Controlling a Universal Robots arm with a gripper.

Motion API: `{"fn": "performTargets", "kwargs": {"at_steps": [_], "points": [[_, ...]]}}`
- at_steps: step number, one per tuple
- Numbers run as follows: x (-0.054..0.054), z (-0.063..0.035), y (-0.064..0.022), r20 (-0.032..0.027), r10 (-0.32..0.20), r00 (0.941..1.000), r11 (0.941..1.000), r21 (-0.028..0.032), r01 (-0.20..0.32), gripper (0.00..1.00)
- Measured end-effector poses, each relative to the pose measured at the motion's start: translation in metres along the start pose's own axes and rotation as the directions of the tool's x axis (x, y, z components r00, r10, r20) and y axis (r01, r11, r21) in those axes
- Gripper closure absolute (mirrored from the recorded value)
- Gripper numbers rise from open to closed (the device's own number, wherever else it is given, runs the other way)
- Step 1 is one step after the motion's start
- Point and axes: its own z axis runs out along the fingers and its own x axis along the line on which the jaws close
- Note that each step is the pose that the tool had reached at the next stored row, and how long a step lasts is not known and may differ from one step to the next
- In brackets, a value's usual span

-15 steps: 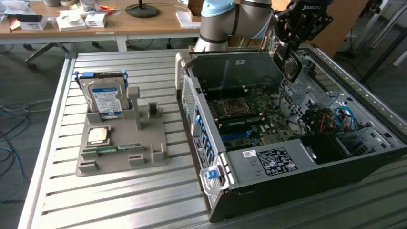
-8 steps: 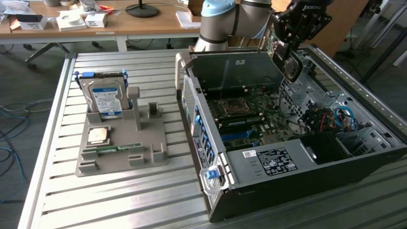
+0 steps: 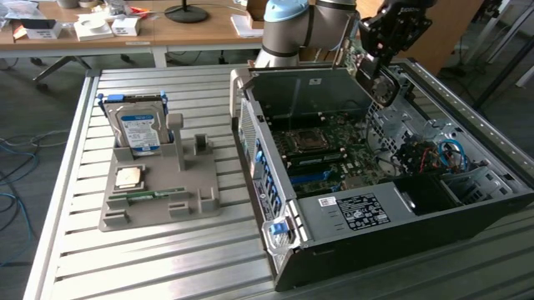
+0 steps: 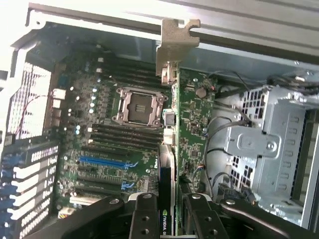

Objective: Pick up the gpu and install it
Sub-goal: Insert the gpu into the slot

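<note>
My gripper over open computer case, near its far wall. Fingers closed narrow on gpu, one on each flat side. I hold card edge-on, silver bracket at end away from me. Gpu is above motherboard, with CPU socket and blue slot under it; if card touches board, I cannot tell. Drive cage just beside. Grey holder with hard drive stands well apart, on exterior view's left
</note>
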Motion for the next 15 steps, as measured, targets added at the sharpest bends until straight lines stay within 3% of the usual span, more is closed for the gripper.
{"fn": "performTargets", "kwargs": {"at_steps": [4, 7, 11, 15], "points": [[0.0000, 0.0001, 0.0000, -0.0035, -0.069, 0.9976, 0.9976, -0.0019, 0.069, 0.74], [0.0000, 0.0003, 0.0000, -0.0059, -0.123, 0.9924, 0.9924, -0.0037, 0.123, 0.74], [0.0000, 0.0006, 0.0000, -0.0089, -0.188, 0.9821, 0.9821, -0.0061, 0.188, 0.74], [0.0000, 0.0008, 0.0000, -0.0117, -0.254, 0.9671, 0.9671, -0.0087, 0.254, 0.74]]}}
